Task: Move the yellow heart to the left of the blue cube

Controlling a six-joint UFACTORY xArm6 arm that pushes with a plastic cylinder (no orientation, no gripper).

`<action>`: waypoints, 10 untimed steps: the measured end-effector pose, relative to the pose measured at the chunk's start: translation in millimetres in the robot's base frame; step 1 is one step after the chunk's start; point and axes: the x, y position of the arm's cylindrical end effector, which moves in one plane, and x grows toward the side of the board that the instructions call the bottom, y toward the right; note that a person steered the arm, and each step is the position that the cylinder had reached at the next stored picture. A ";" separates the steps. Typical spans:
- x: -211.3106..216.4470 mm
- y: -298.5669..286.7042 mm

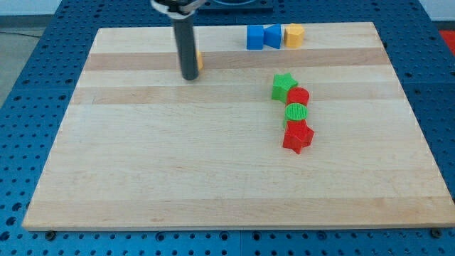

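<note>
My tip [190, 77] rests on the wooden board [178, 178] in the upper left part of the view. A small yellow-orange block [200, 61] shows just at the rod's right edge. It is mostly hidden behind the rod, so its shape cannot be made out. The blue cube [255, 37] sits near the board's top edge, well to the right of my tip. A second blue block [272, 36] touches the cube's right side, and a yellow block [293, 34] stands right of that.
A green star [284, 87], a red round block [299, 97], a green cylinder [296, 113] and a red star [298, 136] form a close column right of centre. Blue perforated table surrounds the board.
</note>
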 end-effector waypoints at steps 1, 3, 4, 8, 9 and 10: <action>-3.5 -20.2; -30.5 15.5; -32.5 16.2; -51.4 41.0; -54.9 41.9; -58.2 41.9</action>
